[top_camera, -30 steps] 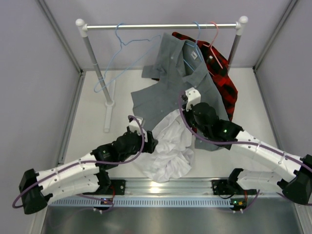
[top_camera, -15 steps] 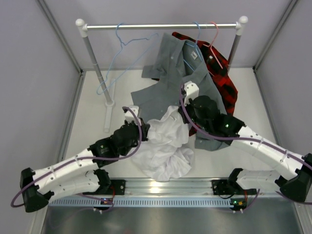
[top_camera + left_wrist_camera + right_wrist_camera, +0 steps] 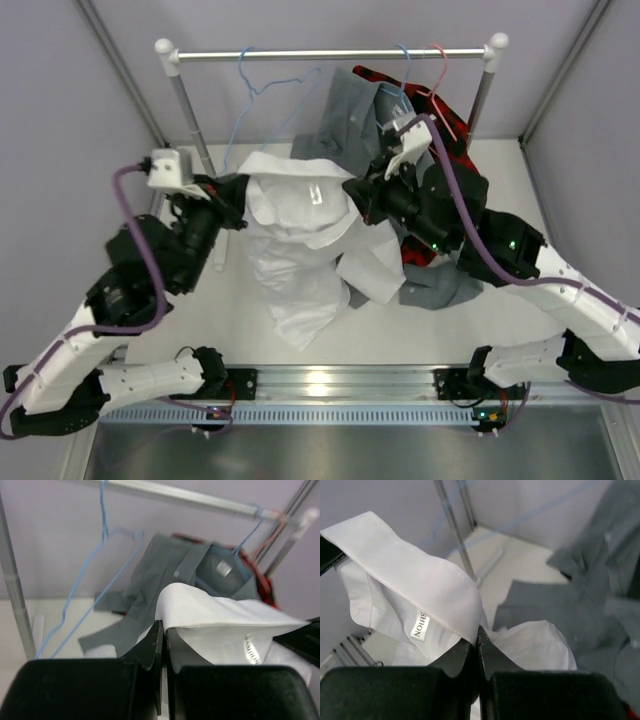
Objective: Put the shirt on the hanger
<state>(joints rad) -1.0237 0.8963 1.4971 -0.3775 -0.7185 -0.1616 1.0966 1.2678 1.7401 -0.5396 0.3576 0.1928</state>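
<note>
Soft white collared shirt (image 3: 300, 225), triangular wire hanger (image 3: 97, 596)

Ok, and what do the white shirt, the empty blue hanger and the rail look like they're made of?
The white shirt: thin woven cloth, likely cotton or a blend, matte; it drapes and creases softly, and the collar is stitched. The blue hanger: thin wire, seemingly coated light blue, bent into shape. The rail: silvery metal tube, smooth with a dull sheen.

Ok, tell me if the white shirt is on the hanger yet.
Off. Left gripper and right gripper hold the shirt aloft; the hanger hangs bare.
</note>
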